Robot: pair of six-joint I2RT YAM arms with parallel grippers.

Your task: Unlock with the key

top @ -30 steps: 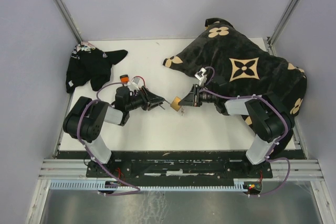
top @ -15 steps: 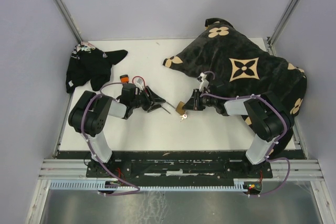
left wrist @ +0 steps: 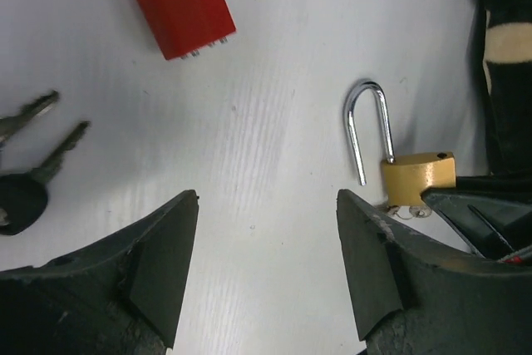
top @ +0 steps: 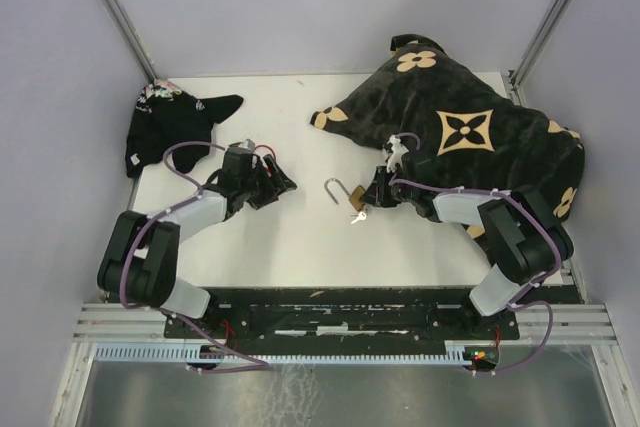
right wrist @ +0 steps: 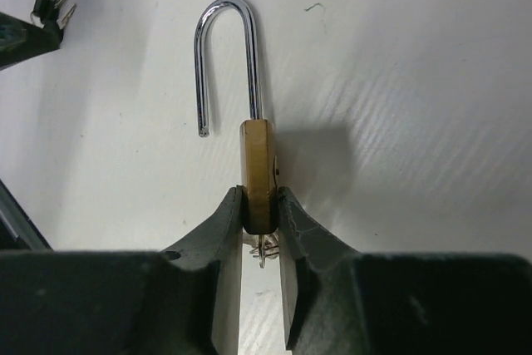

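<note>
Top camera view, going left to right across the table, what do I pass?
black cloth → left gripper → padlock → bag

Left arm: extended forward from its base, forearm angled inward to the right, wrist held low. Left gripper (left wrist: 266, 205): jaws spread wide, nothing between them. Right arm: elbow folded back, forearm pointing left, wrist low. Right gripper (right wrist: 259, 205): jaws pinched on both flat sides of the padlock (right wrist: 258, 164) body.
</note>
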